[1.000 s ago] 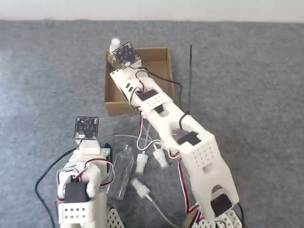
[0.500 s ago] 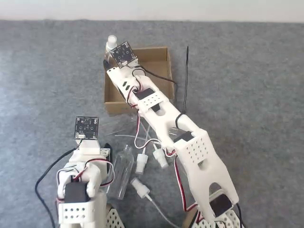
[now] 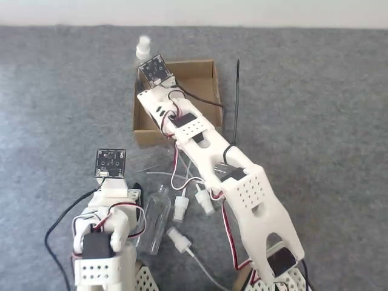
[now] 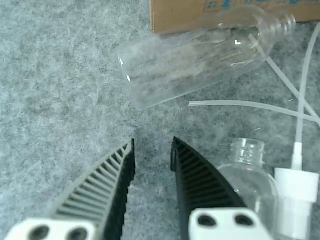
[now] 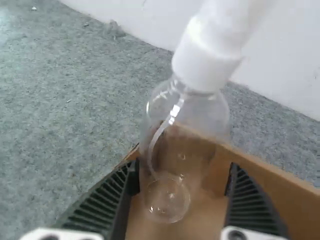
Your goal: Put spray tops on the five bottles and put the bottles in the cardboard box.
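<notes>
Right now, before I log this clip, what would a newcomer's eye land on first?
First, the right arm, stretched across the grey carpet to the far left corner of the cardboard box, where a clear bottle with a white spray top sits at the right gripper. Then the left gripper, open over the carpet beside an uncapped bottle lying on its side, with loose spray tops nearby.
</notes>
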Available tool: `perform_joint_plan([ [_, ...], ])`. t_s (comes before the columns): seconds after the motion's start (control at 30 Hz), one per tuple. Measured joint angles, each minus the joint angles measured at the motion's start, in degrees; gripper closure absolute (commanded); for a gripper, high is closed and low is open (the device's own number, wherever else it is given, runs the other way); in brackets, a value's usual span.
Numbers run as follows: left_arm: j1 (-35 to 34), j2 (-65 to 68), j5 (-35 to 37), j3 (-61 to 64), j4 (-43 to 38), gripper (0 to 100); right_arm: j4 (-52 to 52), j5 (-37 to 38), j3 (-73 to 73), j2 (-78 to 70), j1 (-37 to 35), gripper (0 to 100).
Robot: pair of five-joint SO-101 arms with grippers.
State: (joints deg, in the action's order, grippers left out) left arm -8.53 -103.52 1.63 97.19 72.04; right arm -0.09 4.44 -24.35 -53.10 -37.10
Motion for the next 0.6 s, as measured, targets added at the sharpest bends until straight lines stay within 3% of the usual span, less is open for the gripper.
perform_joint_plan([
  [0.27,0.00,0.00,0.00,0.00,0.00,89,0.44,0.00,0.00,-0.09,-0.09,76.7],
  [0.6,0.00,0.00,0.00,0.00,0.00,89,8.62,0.00,0.00,-0.09,-0.18,76.8],
])
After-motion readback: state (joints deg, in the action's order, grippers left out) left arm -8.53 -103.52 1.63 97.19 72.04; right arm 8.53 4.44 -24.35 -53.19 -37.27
